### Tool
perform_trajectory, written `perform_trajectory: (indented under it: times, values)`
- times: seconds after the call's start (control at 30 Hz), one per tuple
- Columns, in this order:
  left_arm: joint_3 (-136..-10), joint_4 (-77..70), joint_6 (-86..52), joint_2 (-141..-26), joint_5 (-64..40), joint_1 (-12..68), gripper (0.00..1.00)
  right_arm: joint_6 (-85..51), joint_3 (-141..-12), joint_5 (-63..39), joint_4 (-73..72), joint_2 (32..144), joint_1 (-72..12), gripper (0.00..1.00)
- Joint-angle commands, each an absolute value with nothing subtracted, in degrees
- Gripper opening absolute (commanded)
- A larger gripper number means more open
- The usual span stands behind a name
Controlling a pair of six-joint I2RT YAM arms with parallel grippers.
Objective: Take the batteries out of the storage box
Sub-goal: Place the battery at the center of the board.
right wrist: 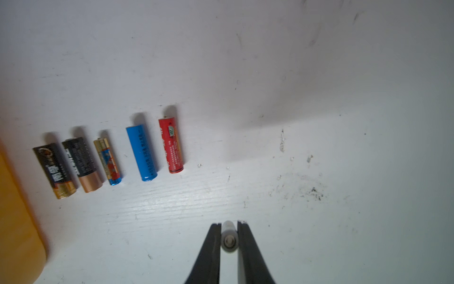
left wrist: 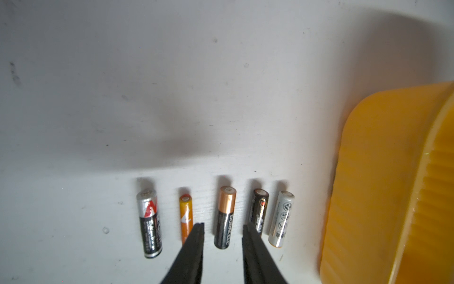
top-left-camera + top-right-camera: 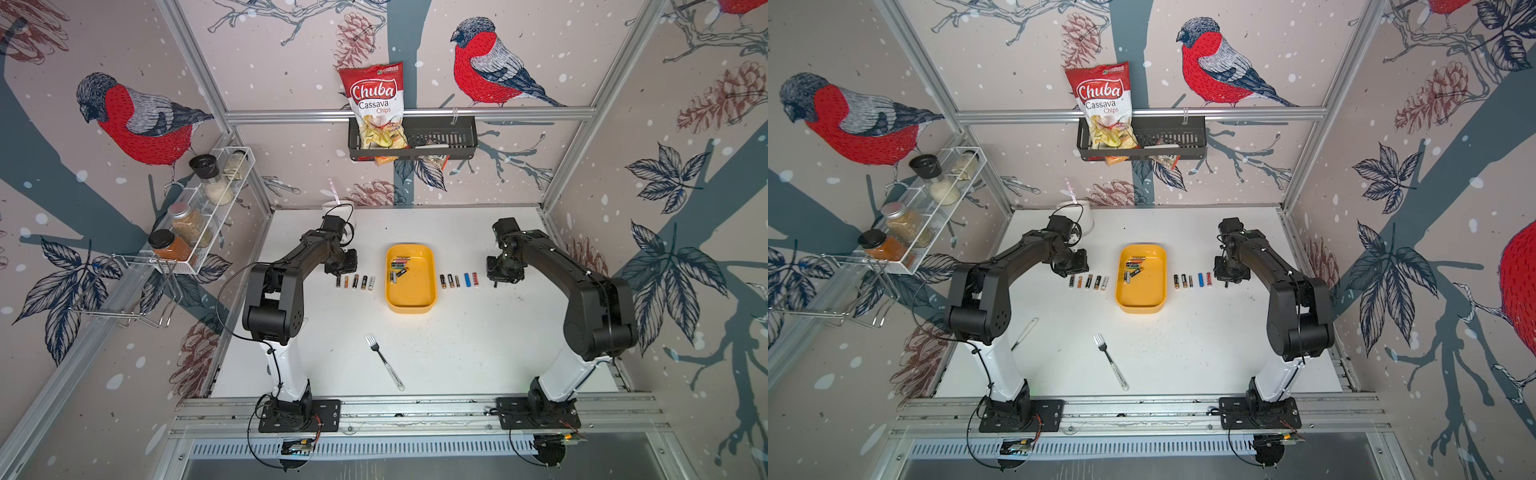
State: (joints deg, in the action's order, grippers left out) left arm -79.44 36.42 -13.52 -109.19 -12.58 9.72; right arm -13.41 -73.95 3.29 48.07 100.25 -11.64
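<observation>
The yellow storage box [image 3: 411,299] [image 3: 1142,297] sits mid-table with several batteries [image 3: 399,268] [image 3: 1133,268] in its far half. One row of batteries [image 3: 355,281] lies left of it, another row [image 3: 459,280] right of it. My left gripper [image 2: 223,226] [image 3: 338,275] is open, its fingers on either side of the copper-and-black battery [image 2: 226,214] in the left row without touching it. My right gripper [image 1: 229,225] [image 3: 495,284] is shut on a white battery [image 1: 229,239], low over the table beyond the red battery [image 1: 171,145] that ends the right row.
A fork [image 3: 384,361] lies on the near half of the table. A white mug [image 3: 1077,214] stands behind the left arm. The black basket [image 3: 440,139] with a chips bag [image 3: 376,104] hangs on the back wall, and a wire rack of jars [image 3: 199,208] on the left wall.
</observation>
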Motion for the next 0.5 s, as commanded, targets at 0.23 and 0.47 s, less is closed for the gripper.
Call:
perform_trajectory:
  times: [0.23, 0.47]
  values:
    - [-78.9, 36.3, -13.1, -108.5, -12.9, 9.8, 0.32, -12.3, -74.9, 0.4, 43.6, 106.4, -11.1, 0.18]
    - [-78.2, 36.3, -13.0, -108.1, -12.6, 9.8, 0.32, -11.8, -77.6, 0.2, 43.0, 110.5, -11.0, 0.18]
